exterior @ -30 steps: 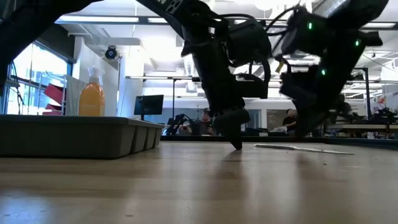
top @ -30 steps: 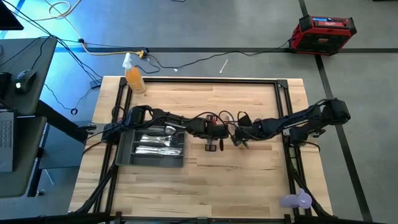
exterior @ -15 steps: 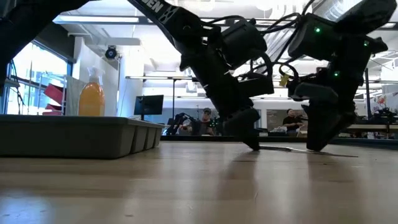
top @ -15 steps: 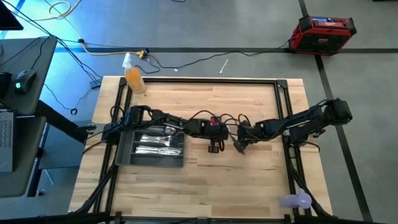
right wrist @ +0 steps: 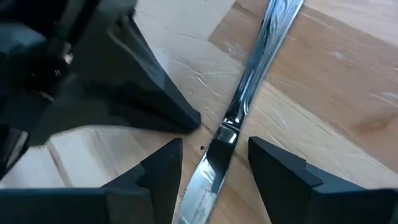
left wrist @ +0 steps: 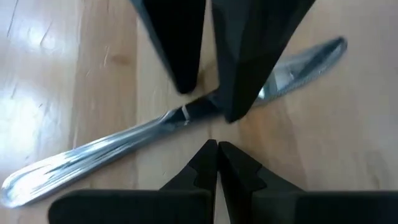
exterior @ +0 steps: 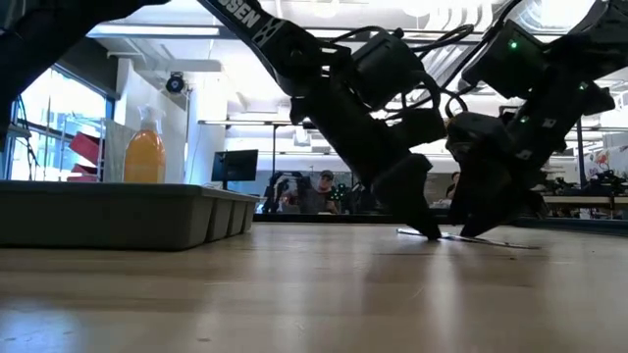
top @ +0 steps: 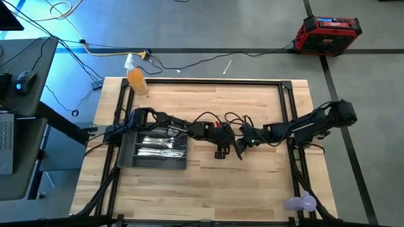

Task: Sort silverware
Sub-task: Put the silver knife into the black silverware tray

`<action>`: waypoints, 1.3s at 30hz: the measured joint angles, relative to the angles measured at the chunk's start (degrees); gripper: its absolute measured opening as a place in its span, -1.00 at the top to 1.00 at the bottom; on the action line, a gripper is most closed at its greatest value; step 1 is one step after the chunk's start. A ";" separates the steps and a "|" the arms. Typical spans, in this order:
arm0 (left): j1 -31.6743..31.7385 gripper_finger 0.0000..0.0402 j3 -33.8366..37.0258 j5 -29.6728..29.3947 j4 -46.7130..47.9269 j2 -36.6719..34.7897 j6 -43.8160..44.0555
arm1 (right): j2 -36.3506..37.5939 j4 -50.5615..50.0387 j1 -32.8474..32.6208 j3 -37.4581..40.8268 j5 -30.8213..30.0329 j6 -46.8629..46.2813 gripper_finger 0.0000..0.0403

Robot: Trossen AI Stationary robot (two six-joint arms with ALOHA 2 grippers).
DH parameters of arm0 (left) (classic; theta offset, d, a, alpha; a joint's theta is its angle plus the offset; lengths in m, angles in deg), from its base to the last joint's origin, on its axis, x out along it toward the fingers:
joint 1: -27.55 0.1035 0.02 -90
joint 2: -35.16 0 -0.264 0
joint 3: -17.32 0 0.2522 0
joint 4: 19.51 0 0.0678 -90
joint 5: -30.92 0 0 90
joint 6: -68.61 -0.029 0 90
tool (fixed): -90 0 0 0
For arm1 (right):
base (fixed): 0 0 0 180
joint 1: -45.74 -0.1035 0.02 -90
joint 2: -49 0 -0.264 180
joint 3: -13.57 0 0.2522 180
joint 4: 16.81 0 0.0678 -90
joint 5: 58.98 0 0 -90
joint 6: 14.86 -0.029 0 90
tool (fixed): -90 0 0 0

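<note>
Knife (right wrist: 239,118) flat mid-desk, well clear of the tray (top: 126,157). Right claw (right wrist: 214,165) spread, straddling the blade across its long axis. Left claw (left wrist: 217,152) closed, tips just beside.

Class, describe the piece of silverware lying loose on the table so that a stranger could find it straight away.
Start at the grey tray on the wooden table, then look to where both grippers meet near the table's middle. There a table knife lies flat on bare wood between the open fingers of the right gripper. It alone is outside the tray.
</note>
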 joint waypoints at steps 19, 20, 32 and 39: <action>0.21 1.00 0.00 0.56 -2.57 2.21 2.24 | -5.56 10.22 -0.65 -0.57 2.10 2.56 0.13; 0.31 1.00 0.00 0.50 -2.55 2.21 2.22 | -5.56 9.80 -0.89 -0.68 1.59 2.53 0.14; 0.45 1.00 -0.87 -0.27 1.44 1.12 2.15 | -5.60 -0.50 -6.38 -1.39 -7.95 7.08 0.92; -2.32 0.86 -0.43 -0.41 13.78 -5.06 -3.54 | -5.60 -2.42 -10.80 -1.31 -13.53 9.39 1.00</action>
